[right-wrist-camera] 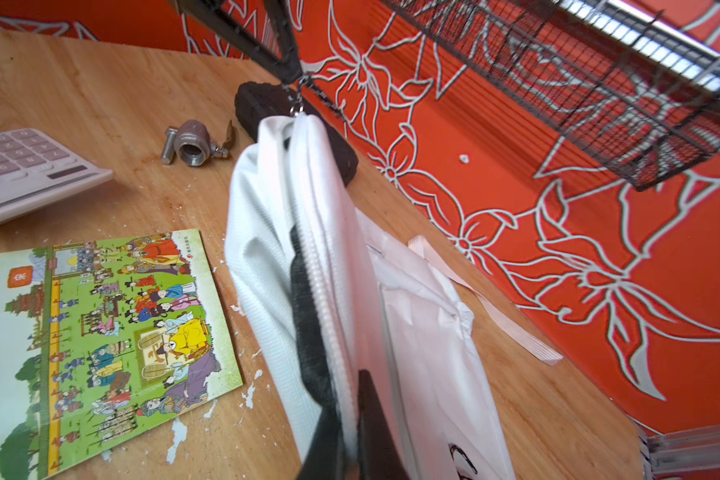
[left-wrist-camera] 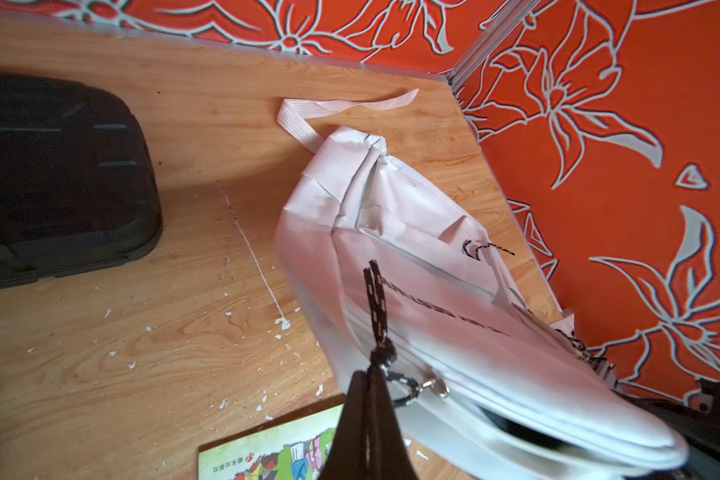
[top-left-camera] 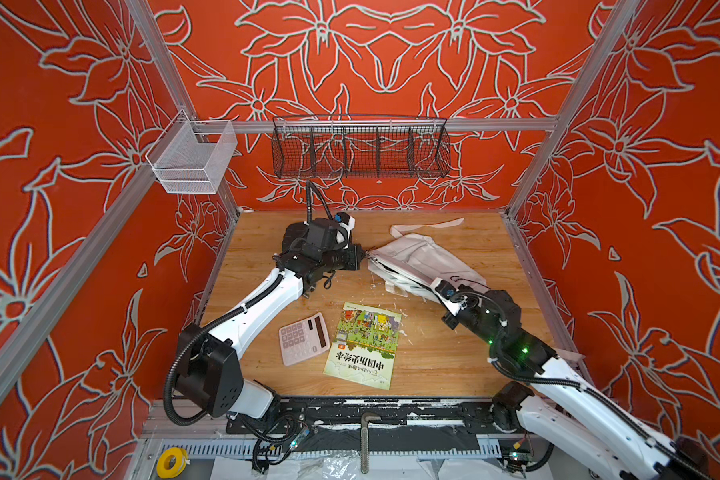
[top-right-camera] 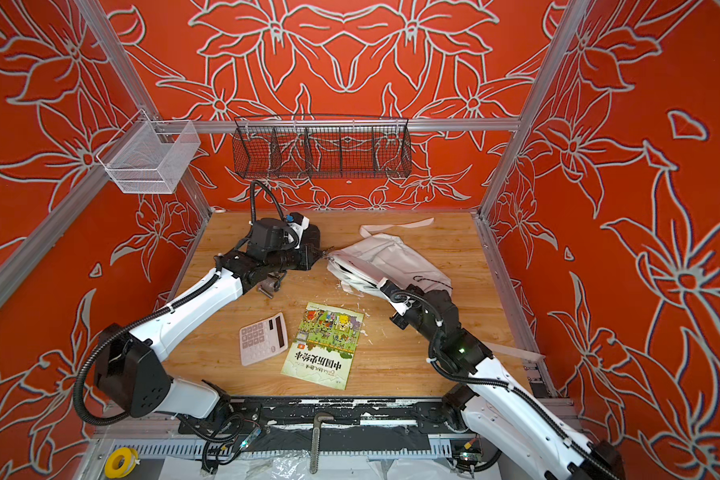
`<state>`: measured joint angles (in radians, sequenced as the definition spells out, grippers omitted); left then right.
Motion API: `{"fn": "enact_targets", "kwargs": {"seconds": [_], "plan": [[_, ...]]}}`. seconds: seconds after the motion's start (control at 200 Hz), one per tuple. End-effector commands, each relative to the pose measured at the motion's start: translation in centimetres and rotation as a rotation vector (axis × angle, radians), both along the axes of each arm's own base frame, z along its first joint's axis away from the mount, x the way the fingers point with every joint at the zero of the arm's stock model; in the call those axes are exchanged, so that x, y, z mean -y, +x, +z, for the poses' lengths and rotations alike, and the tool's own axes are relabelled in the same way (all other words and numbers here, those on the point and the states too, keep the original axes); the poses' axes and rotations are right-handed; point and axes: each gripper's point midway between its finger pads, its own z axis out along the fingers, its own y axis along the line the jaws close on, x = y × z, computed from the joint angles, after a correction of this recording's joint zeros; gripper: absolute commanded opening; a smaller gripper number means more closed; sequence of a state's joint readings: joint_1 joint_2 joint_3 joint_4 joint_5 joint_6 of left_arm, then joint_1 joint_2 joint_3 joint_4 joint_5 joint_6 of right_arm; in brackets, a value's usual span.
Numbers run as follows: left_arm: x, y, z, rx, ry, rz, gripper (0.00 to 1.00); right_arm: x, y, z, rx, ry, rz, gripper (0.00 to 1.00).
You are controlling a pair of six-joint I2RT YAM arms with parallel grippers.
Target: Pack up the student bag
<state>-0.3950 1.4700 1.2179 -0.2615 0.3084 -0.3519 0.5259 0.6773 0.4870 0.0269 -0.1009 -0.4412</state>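
Left hand (left-wrist-camera: 366, 386) was clamped shut on the bag's black zipper cord (left-wrist-camera: 377, 307), and the cord was taut. Right hand (right-wrist-camera: 350, 419) was closed on the white fabric edge right beside the zipper, at the bag's near end. The bag (top-left-camera: 422, 255) sat on the far right part of the table (top-left-camera: 454, 357), with its zipper edge lifted and stretched between the two hands.

Progress looked early, with the bag only being opened. The zipper showed a dark gap in both wrist views, so it was partly open, but I couldn't tell how far. Nothing was visibly packed.

Left to do, by my read:
- the calculator (top-left-camera: 304, 338) and picture book (top-left-camera: 364, 345) lay flat on the near table, apart from the bag
- the black case (left-wrist-camera: 59, 178) lay beside the left arm
- the metal valve (right-wrist-camera: 196, 143) was also loose; unclear whether it belongs in the bag

Writing:
- the book cover read "中国历史绘本", with a small line under it starting "CHINA" and the rest too small to read
- the black print on the bag was blurred and unreadable
- no brand was legible on the calculator
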Motion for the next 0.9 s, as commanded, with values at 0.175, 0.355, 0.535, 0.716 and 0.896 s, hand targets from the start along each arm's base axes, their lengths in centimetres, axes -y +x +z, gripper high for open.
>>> {"fn": "enact_targets", "kwargs": {"seconds": [0.175, 0.355, 0.535, 0.716, 0.896], "plan": [[1.7, 1.0, 0.2, -0.043, -0.109, -0.073, 0.0, 0.4, -2.6, -3.7, -0.141, -0.061, 0.089, 0.08], [4.4, -1.3, 1.5, -0.024, -0.144, -0.097, 0.0, 0.1, -2.3, -1.1, -0.186, 0.04, 0.065, 0.53], [7.0, -3.0, 3.5, 0.014, -0.184, -0.106, 0.0, -0.2, -0.3, 2.0, -0.232, 0.151, -0.048, 0.63], [8.1, -3.4, 6.2, 0.086, -0.17, -0.113, 0.0, -2.9, 0.7, 3.9, -0.261, 0.212, -0.085, 0.64], [8.6, -4.1, 8.0, 0.134, -0.158, -0.136, 0.0, -4.3, 0.9, 4.7, -0.33, 0.218, -0.097, 0.65]]}}
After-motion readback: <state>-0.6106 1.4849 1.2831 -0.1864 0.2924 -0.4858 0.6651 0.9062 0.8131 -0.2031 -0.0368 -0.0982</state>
